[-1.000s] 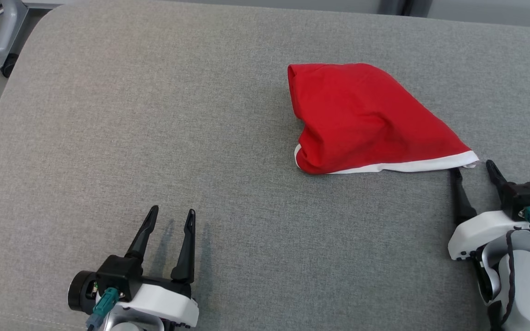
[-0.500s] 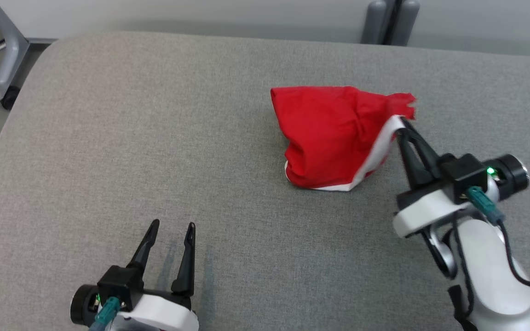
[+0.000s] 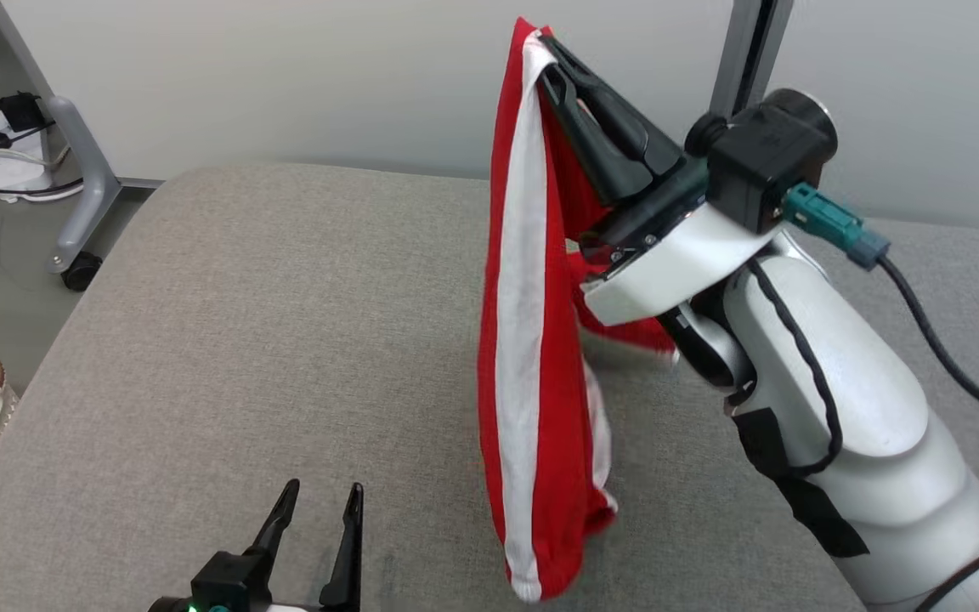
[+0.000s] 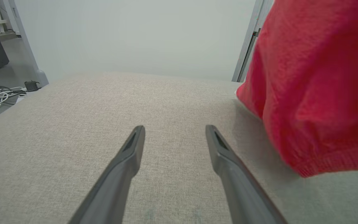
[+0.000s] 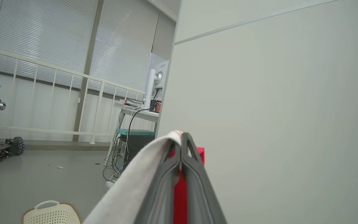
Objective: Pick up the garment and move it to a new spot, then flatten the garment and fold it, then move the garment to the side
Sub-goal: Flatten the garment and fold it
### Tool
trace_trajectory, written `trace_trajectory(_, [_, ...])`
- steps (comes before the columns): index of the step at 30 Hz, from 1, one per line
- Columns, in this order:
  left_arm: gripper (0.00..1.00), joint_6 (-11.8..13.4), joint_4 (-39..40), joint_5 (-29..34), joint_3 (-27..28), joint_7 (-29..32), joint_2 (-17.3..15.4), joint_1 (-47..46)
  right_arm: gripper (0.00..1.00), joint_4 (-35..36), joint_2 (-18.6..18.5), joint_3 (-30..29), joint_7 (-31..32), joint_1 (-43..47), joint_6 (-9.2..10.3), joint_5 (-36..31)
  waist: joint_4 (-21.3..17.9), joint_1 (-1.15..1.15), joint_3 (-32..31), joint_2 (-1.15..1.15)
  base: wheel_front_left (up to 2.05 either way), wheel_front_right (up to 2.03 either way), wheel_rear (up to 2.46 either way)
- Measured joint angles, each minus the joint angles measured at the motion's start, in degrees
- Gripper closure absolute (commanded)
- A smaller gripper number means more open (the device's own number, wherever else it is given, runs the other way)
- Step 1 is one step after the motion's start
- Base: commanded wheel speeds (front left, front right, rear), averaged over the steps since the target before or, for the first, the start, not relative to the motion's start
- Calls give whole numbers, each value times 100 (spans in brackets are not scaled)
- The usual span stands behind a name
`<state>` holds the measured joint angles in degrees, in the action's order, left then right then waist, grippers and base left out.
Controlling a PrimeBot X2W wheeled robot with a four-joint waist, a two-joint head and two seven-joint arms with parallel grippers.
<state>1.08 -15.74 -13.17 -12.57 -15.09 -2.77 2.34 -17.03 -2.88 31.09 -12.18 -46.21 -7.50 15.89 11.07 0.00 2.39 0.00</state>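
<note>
1. Step in hand: we judge this to be the first step, pick-up and transfer. The right gripper is clamped on the garment, pinching its white-banded hem at the very fingertips.
2. Garment location: it hangs straight down from those fingertips as a long red strip with a white band. Its lower end is far below the gripper, close to the grey padded surface (we cannot tell whether it touches).
3. The left gripper sits low over the surface, jaws spread, holding nothing. The hanging hem is just off its right finger, slightly ahead of the tips.
4. Next move, in our judgement: carry the garment sideways to the new spot, then lower it gradually so the cloth lays out rather than bunches.
5. Caution: the pinch takes only a thin edge, so a quick swing could pull it free.
</note>
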Motion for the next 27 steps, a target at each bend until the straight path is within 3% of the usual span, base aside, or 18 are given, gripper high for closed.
trace_trajectory(3, [0, 0, -3, 4, 60, 0, -7, 83, 100, -304, 15, -182, 315, -142, 0, 40, 103, 0, -65, 0, 0, 0, 0])
trace_trajectory(8, [0, 33, 27, -40, 81, 0, -3, 69, 100, -1376, -16, -458, 779, 509, 0, -673, 91, 0, 96, 0, 0, 0, 0])
trace_trajectory(13, [0, -5, 54, -18, 74, 0, -2, -48, 100, -2380, -588, -1060, 735, 1296, 0, -1274, 22, 0, 254, 0, 0, 0, 0])
trace_trajectory(14, [0, -11, 58, -4, 68, 0, -4, -53, 82, -2554, -659, -1211, 694, 1428, 0, -1337, -3, 0, 272, 0, 0, 0, 0])
trace_trajectory(15, [0, -36, 62, 5, 57, 0, -3, -57, 31, -2700, -719, -1318, 645, 1532, 0, -1435, -29, 0, 292, 0, 0, 0, 0])
trace_trajectory(16, [0, -54, 64, 7, 52, 0, -4, -69, 0, -2803, -746, -1455, 547, 1597, 0, -1511, -60, 0, 312, 0, 0, 0, 0])
trace_trajectory(27, [0, -297, -148, 73, -292, 0, 0, -173, 0, -3134, -582, -2624, -163, 1954, 0, -1933, -477, 0, 231, 0, 0, 0, 0])
